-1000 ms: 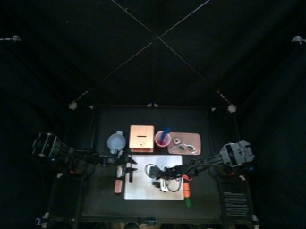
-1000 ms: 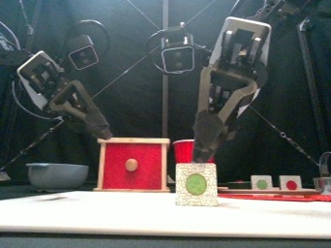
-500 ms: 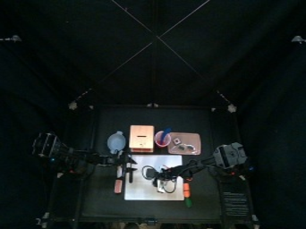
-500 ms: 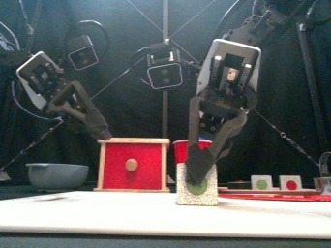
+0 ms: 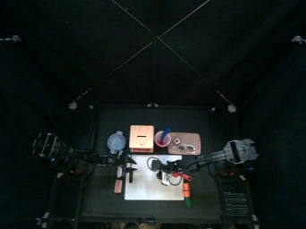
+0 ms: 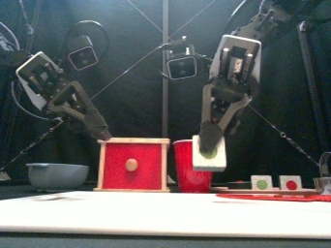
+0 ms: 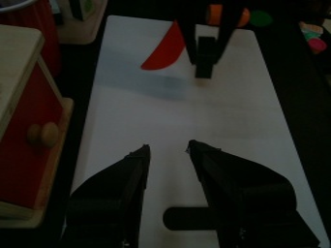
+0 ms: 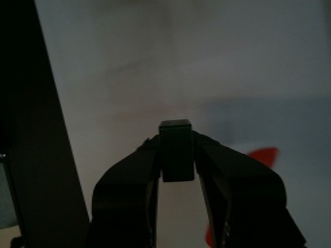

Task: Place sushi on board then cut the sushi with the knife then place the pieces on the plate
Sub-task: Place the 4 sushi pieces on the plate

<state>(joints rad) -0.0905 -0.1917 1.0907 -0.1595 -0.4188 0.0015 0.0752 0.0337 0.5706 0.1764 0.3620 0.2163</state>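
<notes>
Cutting looks done: the red toy knife (image 7: 162,50) lies on the white cutting board (image 7: 168,111). The right gripper (image 8: 176,140) clamps a pale-sided toy sushi piece (image 6: 210,153) above the board. Two cut pieces (image 6: 262,182) already sit on the flat pink tray (image 6: 304,197) right of it. The left gripper (image 7: 168,147) hovers over the board, its jaws narrowly parted and empty.

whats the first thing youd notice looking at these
The right gripper stands out, shut on a sushi piece that it holds in the air above the white board, mid-scene. Behind and to its left stands the wooden box with its red drawer front. The left gripper hangs open over the board's left part.
</notes>
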